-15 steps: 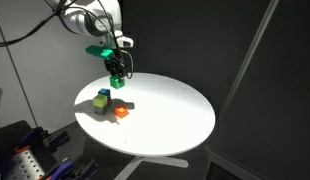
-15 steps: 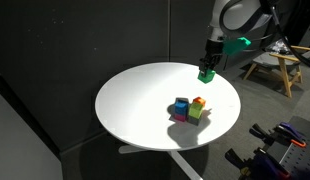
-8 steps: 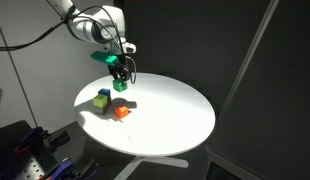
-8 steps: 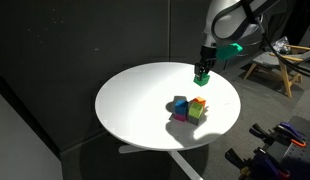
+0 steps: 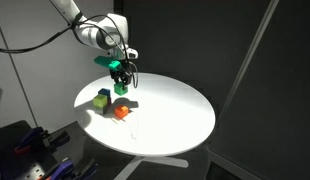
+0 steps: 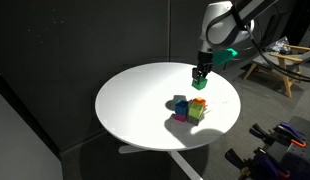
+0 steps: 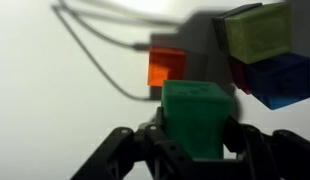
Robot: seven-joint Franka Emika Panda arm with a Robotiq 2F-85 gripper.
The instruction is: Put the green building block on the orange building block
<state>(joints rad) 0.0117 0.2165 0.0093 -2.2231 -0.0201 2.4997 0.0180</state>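
Observation:
My gripper [image 5: 121, 84] is shut on the green building block [image 5: 121, 87] and holds it in the air above the round white table [image 5: 165, 125]. The block also shows in the other exterior view [image 6: 199, 82] and fills the lower middle of the wrist view [image 7: 196, 117], between the black fingers. The orange building block [image 5: 121, 111] lies on the table just below and ahead of the held block. In the wrist view it [image 7: 166, 69] sits just beyond the green block's top edge. It also shows in an exterior view [image 6: 198, 102].
A lime-green cube [image 7: 257, 31] rests next to a blue cube [image 7: 279, 80] beside the orange block; the pair shows in both exterior views [image 5: 102, 97] [image 6: 181, 104]. A purple piece [image 6: 178, 116] lies at the cluster. A wooden chair [image 6: 278, 62] stands past the table.
The gripper with the green block has moved closer to the cluster of cubes and a little lower. The cubes on the table have not moved.

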